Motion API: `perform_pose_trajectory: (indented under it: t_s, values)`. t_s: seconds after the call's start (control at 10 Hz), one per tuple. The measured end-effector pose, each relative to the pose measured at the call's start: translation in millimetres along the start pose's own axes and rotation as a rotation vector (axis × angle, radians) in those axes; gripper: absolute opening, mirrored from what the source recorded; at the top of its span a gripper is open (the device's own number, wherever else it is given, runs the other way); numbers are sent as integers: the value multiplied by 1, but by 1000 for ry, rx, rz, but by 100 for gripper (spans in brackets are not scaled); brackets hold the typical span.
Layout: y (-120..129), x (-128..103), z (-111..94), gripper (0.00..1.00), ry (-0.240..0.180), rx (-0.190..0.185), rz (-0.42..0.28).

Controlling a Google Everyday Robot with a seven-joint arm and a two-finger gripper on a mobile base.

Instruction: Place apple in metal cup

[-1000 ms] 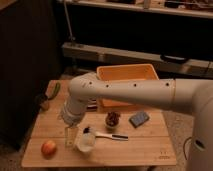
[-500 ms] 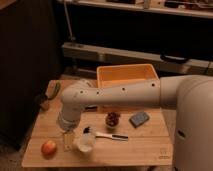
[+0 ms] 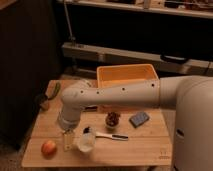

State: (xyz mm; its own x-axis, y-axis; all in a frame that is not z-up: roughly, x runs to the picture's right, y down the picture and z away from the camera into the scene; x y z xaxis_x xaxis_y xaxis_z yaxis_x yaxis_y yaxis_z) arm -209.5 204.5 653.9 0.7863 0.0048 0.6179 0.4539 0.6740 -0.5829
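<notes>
The apple (image 3: 48,148), small and red-orange, lies on the front left corner of the wooden table (image 3: 145,147). My gripper (image 3: 67,141) hangs fingers-down just right of the apple and well above the tabletop. It is open and holds nothing. A small dark grey metal cup (image 3: 43,102) sits at the table's left edge, dim and hard to make out, well behind the apple. My white arm (image 3: 120,94) reaches in from the right across the middle of the table.
A white round cup (image 3: 85,142) stands right beside the gripper. A utensil (image 3: 109,135), a glass with dark contents (image 3: 113,120) and a blue sponge (image 3: 139,119) lie to the right. An orange bin (image 3: 126,76) is at the back, a green vegetable (image 3: 56,90) back left.
The gripper has drifted slightly down and to the left, closer to the apple. The objects on the table have not moved.
</notes>
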Motion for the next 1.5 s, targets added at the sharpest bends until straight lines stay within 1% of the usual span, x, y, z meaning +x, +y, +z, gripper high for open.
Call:
perform_pose_trajectory:
  t_s: [0.2,0.3,0.5,0.6,0.8,0.9,1.1,1.3,1.5]
  values:
    - [-16,-20,12,80,-10,-15,-39]
    - [-30,-34,23,80,-9,-29,-65]
    - [-45,-44,36,80,-10,-42,-81]
    - [-49,-42,44,80,-14,-50,-81]
    - [-47,-25,58,80,-46,-62,-72]
    - [-43,-15,71,80,-71,-81,-70]
    - [-36,-11,94,80,-93,-121,-75]
    - [-30,-8,109,80,-106,-154,-69]
    - [-26,-11,120,80,-112,-178,-70]
